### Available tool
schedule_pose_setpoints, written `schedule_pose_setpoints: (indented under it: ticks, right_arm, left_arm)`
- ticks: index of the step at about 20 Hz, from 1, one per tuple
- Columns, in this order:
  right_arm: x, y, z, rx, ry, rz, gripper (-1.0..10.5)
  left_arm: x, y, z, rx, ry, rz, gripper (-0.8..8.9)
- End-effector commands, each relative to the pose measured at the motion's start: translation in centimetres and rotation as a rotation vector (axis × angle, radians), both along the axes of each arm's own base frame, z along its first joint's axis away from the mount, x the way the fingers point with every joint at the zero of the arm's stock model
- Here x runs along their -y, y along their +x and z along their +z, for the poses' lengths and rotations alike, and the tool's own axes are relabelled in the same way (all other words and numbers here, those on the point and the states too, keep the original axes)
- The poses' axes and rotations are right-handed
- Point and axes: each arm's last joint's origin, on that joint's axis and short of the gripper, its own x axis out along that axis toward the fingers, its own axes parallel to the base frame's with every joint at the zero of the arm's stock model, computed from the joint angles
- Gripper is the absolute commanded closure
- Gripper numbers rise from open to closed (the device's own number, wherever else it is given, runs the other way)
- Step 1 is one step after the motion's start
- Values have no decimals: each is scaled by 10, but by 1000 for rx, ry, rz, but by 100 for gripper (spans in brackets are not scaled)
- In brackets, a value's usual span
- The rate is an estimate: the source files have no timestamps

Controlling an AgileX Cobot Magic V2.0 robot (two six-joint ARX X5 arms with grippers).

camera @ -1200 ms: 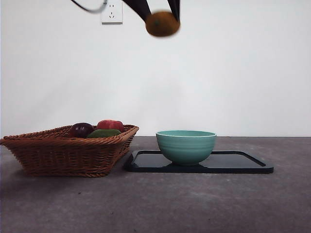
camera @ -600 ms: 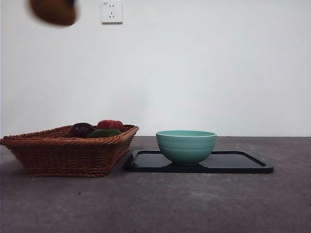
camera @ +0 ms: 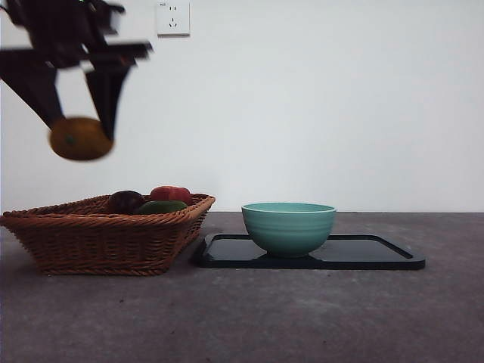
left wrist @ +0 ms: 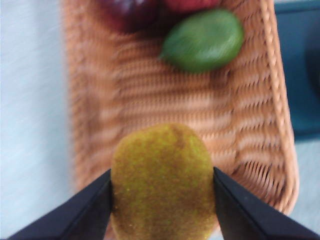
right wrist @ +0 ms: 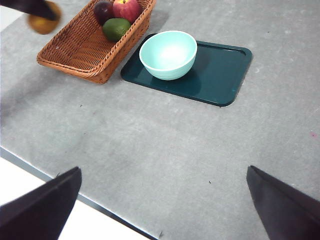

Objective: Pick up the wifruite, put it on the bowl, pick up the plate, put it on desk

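Two black jaws of the left gripper (left wrist: pixel 162 187) are closed on the orange-brown fruit (left wrist: pixel 163 181), one pressed against each side of it. In the front view the fruit (camera: pixel 80 138) is held in the air above the far left end of the wicker basket (camera: pixel 106 234), well clear of its rim. From the left wrist view the basket's woven floor is seen beneath the fruit, with a green fruit (left wrist: pixel 203 40), a dark purple fruit (left wrist: pixel 129 11) and a red fruit (left wrist: pixel 192 4) lying together at the other end. The teal bowl (camera: pixel 289 228) is seen upright at the left part of the black tray (camera: pixel 378 253), just beside the basket, and nothing is seen inside it in the right wrist view. The tray lies flat on the grey desk (camera: pixel 242 318). The right gripper (right wrist: pixel 165 210) is held high over the near part of the desk, its jaws spread wide apart with nothing between them.
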Motion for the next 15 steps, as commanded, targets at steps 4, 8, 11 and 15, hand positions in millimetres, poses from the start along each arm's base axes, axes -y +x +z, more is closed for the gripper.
schedule_pose_setpoints:
  ticks: [4,8,11,15]
  right_arm:
    - [0,0,2,6,11,-9,358]
    - [0,0,2,6,11,-10,358]
    - [1,1,2,9,2,-26,358]
    - [1,1,2,10,-1,-31,358]
  left_arm:
    - [19,37,-49,-62,-14,-20,572]
    - [24,53,-88,-146,25,-17,572]
    - [26,58,-106,-190,46,-18,572]
    - [27,60,-109,-182,42,-18,572]
